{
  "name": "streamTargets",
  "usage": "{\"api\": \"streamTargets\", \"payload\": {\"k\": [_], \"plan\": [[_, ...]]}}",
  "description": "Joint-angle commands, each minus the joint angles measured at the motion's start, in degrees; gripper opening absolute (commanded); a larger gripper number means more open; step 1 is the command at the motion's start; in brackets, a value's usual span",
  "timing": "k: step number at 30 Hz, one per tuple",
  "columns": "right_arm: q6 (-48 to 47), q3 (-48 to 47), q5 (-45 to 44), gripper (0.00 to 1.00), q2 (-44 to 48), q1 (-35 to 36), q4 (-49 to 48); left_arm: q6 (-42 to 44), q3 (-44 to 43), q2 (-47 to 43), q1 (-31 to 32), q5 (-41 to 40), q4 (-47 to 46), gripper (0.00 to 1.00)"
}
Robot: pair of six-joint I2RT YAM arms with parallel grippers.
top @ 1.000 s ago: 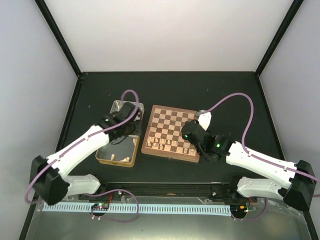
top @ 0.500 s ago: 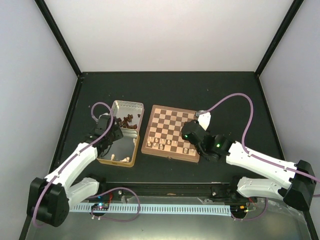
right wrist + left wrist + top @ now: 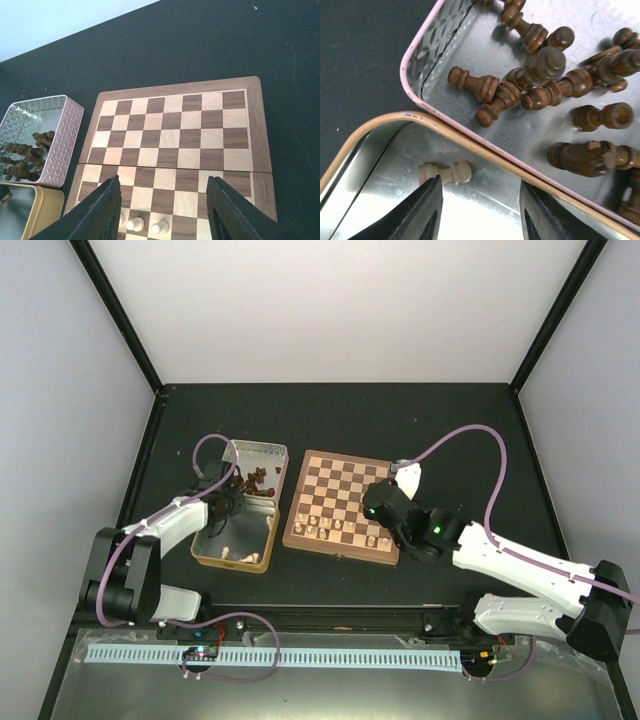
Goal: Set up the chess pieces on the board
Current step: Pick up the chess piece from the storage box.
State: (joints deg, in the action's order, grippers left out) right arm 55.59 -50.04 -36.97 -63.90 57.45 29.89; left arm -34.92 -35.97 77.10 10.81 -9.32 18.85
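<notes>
The board lies mid-table with a few cream chess pieces standing along its near rows. My right gripper hovers over the board's near right part. In the right wrist view it is open and empty, with cream pieces below it. My left gripper is open low inside the gold-rimmed tin. A cream pawn lies on its side just ahead of the left finger, untouched. Dark pieces lie heaped in the pink-rimmed tin.
The two tins sit left of the board, the far one with dark pieces and the near one with a few cream pieces. Black enclosure posts and white walls ring the dark table.
My left gripper is still at the tins' left side, and its elbow swung forward and slightly right. The right arm has not moved.
</notes>
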Motion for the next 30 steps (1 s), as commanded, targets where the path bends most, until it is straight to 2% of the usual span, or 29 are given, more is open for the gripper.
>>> {"api": "streamTargets", "payload": {"k": [1, 7, 11, 17, 25, 30], "plan": [[0.59, -1.94, -1.41, 0.49, -0.15, -0.23, 0.50, 1.99, -2.63, 2.64, -1.59, 2.89, -0.54, 0.43], [0.58, -2.70, -0.74, 0.49, -1.40, -0.28, 0.79, 1.68, -3.69, 2.46, -1.84, 1.08, 1.00, 0.43], [0.59, -2.96, -0.48, 0.49, -1.82, -0.23, 0.74, 1.09, -3.80, 1.67, -1.77, -2.00, 2.72, 0.37], [0.72, -3.19, 0.05, 0.49, -2.28, -0.24, 0.50, -0.31, -2.13, -0.67, -1.79, -5.87, 2.52, 0.33], [0.58, -3.33, 0.27, 0.49, -2.37, -0.24, 0.72, -0.47, -1.81, 3.25, -2.18, -3.78, 1.54, 0.36], [0.51, -3.25, 0.26, 0.49, -2.23, -0.28, 0.91, -0.20, -1.54, 4.17, -2.36, -2.43, 0.98, 0.34]]}}
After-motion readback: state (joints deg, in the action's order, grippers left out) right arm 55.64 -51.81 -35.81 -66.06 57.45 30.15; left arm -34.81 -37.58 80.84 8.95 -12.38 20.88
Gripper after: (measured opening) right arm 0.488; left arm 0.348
